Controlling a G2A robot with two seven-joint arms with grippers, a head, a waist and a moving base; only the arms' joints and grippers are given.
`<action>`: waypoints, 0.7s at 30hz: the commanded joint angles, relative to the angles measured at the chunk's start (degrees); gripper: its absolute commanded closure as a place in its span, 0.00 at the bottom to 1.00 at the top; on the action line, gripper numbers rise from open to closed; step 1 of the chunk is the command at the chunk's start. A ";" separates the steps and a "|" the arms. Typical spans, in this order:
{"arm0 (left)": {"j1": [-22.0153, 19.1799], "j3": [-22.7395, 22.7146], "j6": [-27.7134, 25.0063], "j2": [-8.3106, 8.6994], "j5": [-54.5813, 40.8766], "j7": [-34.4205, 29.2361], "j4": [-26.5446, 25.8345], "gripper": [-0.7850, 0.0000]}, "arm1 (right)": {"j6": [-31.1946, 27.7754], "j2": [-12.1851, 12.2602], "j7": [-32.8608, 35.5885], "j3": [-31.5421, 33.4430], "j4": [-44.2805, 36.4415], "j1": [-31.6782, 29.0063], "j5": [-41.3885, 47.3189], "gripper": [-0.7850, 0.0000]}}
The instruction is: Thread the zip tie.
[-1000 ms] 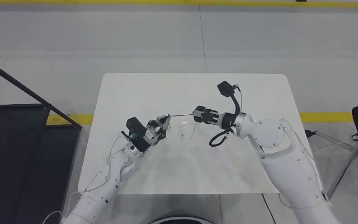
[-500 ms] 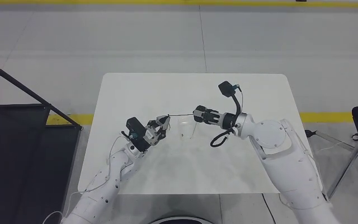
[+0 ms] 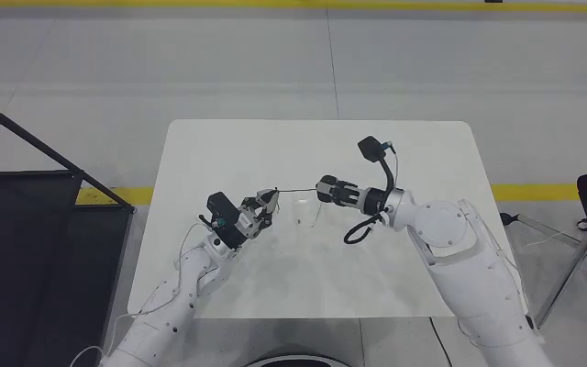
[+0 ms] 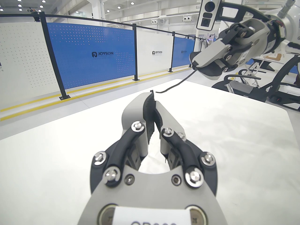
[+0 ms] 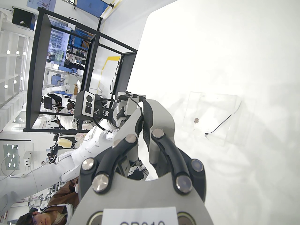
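Observation:
A thin black zip tie (image 3: 295,190) spans the gap between my two grippers above the white table (image 3: 404,266). My right gripper (image 3: 320,189) is shut on one end of the strap (image 4: 178,84). The strap's free tip lies right beside a small black nub sticking out of my left gripper (image 4: 151,94), which is shut on it. I cannot tell whether tip and nub touch. In the right wrist view, the right gripper (image 5: 143,108) points at the left gripper (image 5: 127,97) just beyond it.
A clear shallow tray (image 3: 305,213) sits on the table just below the grippers. A second black zip tie (image 5: 222,122) lies in it. A black frame stands off the table's left side. Bare tabletop lies all around.
The right arm has shifted very slightly toward the table's front. Both grippers and the tie between them stay about where they were.

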 commanded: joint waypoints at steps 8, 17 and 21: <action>0.00 0.00 0.00 0.00 0.00 0.00 0.00 1.00 | 0.13 0.09 -0.03 0.41 -0.17 -0.49 0.39 1.00; 0.00 0.00 0.00 0.00 0.00 0.00 0.00 1.00 | 0.47 0.12 -0.17 0.50 -0.37 -0.64 0.50 1.00; 0.00 0.00 0.00 0.00 0.00 0.00 0.00 1.00 | 0.44 0.12 0.05 0.43 -0.25 -0.51 0.68 1.00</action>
